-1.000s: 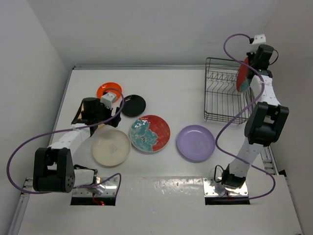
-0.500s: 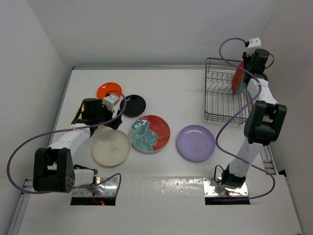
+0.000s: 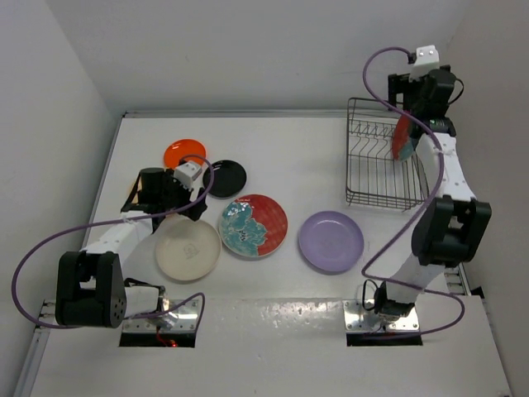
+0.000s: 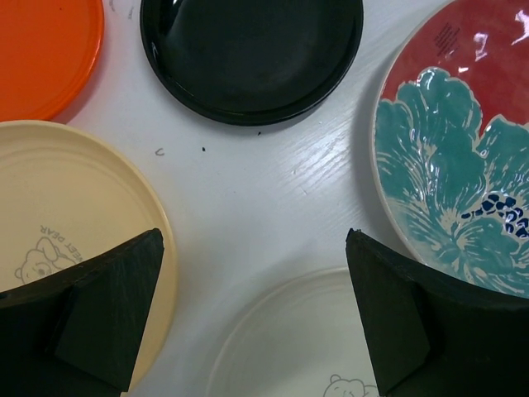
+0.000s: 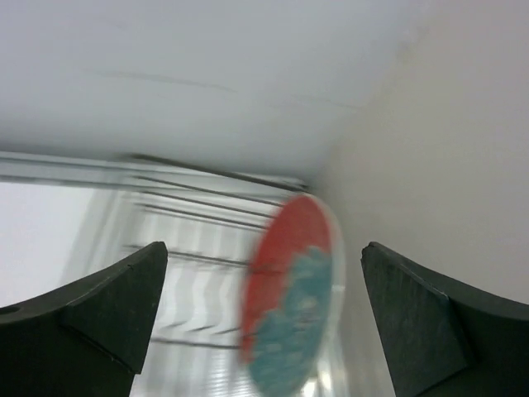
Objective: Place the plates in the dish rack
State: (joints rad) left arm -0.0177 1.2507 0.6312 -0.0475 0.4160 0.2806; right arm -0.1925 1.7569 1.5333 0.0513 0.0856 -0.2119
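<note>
A red and teal floral plate (image 3: 402,137) (image 5: 293,306) stands on edge at the right end of the dark wire dish rack (image 3: 376,161) (image 5: 178,248). My right gripper (image 3: 413,93) (image 5: 264,248) hovers just above it, open, with both fingers clear of the rim. On the table lie the orange plate (image 3: 183,151) (image 4: 41,50), black plate (image 3: 225,178) (image 4: 248,58), cream plate (image 3: 188,248) (image 4: 297,347), second floral plate (image 3: 253,226) (image 4: 463,165) and lavender plate (image 3: 331,241). A tan-yellow plate (image 4: 66,215) lies under my left arm. My left gripper (image 3: 180,208) (image 4: 254,240) is open over bare table between these plates.
The rack sits in the far right corner, close to the right wall (image 3: 496,124) and the back wall (image 3: 248,58). Purple cables (image 3: 50,248) loop beside both arms. The side wall (image 5: 446,149) stands close beside the racked plate in the right wrist view.
My right gripper has opened and let go of the floral plate, which now stands in the rack, and it has drawn up and back. The left arm has barely moved.
</note>
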